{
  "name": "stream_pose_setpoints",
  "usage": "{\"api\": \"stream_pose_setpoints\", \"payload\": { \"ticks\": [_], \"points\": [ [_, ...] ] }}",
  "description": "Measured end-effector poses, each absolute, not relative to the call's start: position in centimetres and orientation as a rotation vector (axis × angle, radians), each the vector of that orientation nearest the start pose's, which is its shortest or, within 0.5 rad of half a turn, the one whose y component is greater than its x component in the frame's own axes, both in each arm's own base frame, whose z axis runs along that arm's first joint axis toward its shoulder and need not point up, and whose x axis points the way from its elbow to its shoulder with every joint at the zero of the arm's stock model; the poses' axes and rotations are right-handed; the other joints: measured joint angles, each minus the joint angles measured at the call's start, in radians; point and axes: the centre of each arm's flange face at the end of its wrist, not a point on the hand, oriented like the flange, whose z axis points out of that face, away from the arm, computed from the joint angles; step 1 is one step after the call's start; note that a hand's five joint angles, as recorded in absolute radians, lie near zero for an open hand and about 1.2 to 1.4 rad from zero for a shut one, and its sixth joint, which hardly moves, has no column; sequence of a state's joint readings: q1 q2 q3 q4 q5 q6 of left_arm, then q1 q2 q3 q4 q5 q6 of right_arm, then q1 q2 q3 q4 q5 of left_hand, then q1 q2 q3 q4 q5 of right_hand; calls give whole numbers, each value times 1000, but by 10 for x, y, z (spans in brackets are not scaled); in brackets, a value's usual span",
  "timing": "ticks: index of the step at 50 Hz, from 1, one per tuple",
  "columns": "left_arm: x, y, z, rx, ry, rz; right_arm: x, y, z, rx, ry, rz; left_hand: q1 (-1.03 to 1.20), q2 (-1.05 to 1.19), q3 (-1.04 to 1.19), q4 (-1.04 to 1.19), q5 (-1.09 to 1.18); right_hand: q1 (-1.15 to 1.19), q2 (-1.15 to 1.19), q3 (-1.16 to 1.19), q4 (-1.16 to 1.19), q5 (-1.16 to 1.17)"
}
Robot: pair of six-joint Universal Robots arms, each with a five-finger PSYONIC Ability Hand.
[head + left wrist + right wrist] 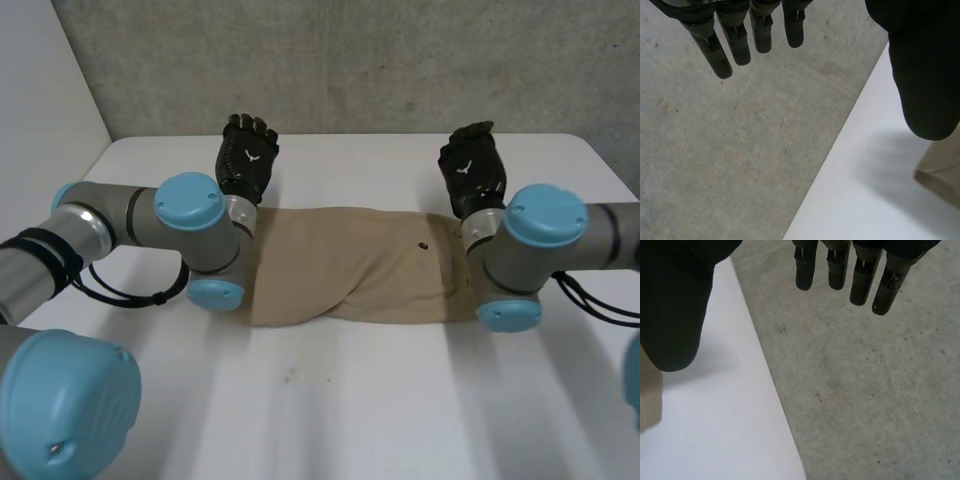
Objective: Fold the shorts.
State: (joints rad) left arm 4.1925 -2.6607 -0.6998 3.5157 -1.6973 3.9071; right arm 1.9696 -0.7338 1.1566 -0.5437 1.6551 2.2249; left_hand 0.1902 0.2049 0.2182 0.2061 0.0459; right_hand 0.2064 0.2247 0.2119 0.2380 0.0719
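Beige cloth shorts point(350, 265) lay flat on the white table point(350, 410) as a long band stretched between the 2 arms, with a small dark button point(423, 245) on the part nearer the right hand. The black left hand point(246, 158) was just past the far edge of the shorts at 1 end of the band, its fingers slack and holding nothing. The black right hand point(474, 170) was just past the far edge at the other end, fingers relaxed and empty. The left arm point(190, 225), grey with light-blue caps, crossed over the end of the band behind its hand, and the right arm point(530, 235) covered the opposite end. In the left wrist view, the left hand's fingers point(737, 42) hung straight and well apart from the thumb point(925, 75), with nothing between them. A corner of the shorts point(942, 172) lay on the table beneath the thumb; whether the thumb touched it could not be told. Grey concrete floor point(740, 150) showed beyond the fingertips, past the table's edge. In the right wrist view, the right hand's fingers point(860, 275) were equally straight and apart from the thumb point(675, 305). An edge of the shorts point(649, 400) lay below that thumb, and grey concrete lay past the fingertips.
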Motion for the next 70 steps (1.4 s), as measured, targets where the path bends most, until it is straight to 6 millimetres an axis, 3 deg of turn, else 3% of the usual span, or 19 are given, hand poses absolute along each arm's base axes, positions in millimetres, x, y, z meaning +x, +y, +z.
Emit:
{"api": "stream_pose_setpoints", "payload": {
  "ticks": [5, 8, 16, 21, 27, 32, 36, 38, 42, 48, 55, 59, 62, 64, 70],
  "points": [
    [-360, -374, 164, 1044, 1635, -2162, 285, -363, 185, -1182, 2041, -2466, 0, -1, 0, 0, -2, 0, 0, 0, 0, 0],
    [-350, -356, 175, 1047, 1696, -2154, 273, -343, 191, -1093, 2103, -2278, 0, -1, 0, 0, 0, 0, 0, 0, 0, 0],
    [-320, -307, 187, 976, 1959, -2162, 238, -309, 173, -932, 2288, -1790, 0, -2, 0, 0, 0, 4, 6, 10, 3, 3],
    [-304, -280, 181, 890, 2170, -2171, 223, -299, 155, -880, 2337, -1654, 0, -2, 0, 0, 0, 161, 199, 217, 187, 164],
    [-296, -266, 170, 839, 2293, -2153, 216, -304, 139, -868, 2327, -1696, 0, -2, 0, 0, 0, 263, 326, 335, 308, 275],
    [-296, -266, 167, 827, 2295, -2164, 216, -309, 130, -868, 2300, -1764, 0, -2, 0, 0, 0, 462, 560, 569, 542, 502],
    [-297, -269, 165, 818, 2273, -2184, 216, -314, 122, -867, 2289, -1797, 0, -2, 0, 0, 0, 462, 560, 569, 542, 502],
    [-296, -270, 165, 814, 2264, -2190, 215, -315, 119, -866, 2294, -1802, 0, -2, 0, 0, 0, 699, 906, 914, 893, 811],
    [-296, -271, 164, 810, 2259, -2191, 212, -318, 118, -860, 2314, -1815, 0, -2, 0, 0, 0, 714, 954, 942, 950, 852],
    [-295, -271, 163, 809, 2262, -2185, 197, -324, 129, -886, 2377, -1849, 0, -2, 0, 0, 0, 714, 954, 942, 952, 858],
    [-294, -270, 174, 797, 2240, -2215, 175, -327, 151, -1129, 2474, -1891, 0, -2, 0, 0, 0, 714, 954, 962, 953, 882],
    [-295, -270, 194, 774, 2193, -2283, 167, -332, 163, -1329, 2491, -1953, 0, -2, 0, 0, 0, 714, 954, 962, 953, 882],
    [-296, -271, 211, 752, 2148, -2345, 173, -334, 172, -1458, 2450, -2007, 0, -2, 0, 0, 0, 738, 954, 962, 953, 893],
    [-299, -273, 233, 725, 2089, -2424, 195, -330, 185, -1601, 2329, -2082, 0, -2, 0, 0, 0, 743, 954, 962, 953, 896],
    [-306, -274, 273, 680, 1999, -2549, 270, -302, 206, -1770, 1951, -2205, 0, -2, 0, 0, 0, 743, 954, 973, 954, 896]
  ]
}}
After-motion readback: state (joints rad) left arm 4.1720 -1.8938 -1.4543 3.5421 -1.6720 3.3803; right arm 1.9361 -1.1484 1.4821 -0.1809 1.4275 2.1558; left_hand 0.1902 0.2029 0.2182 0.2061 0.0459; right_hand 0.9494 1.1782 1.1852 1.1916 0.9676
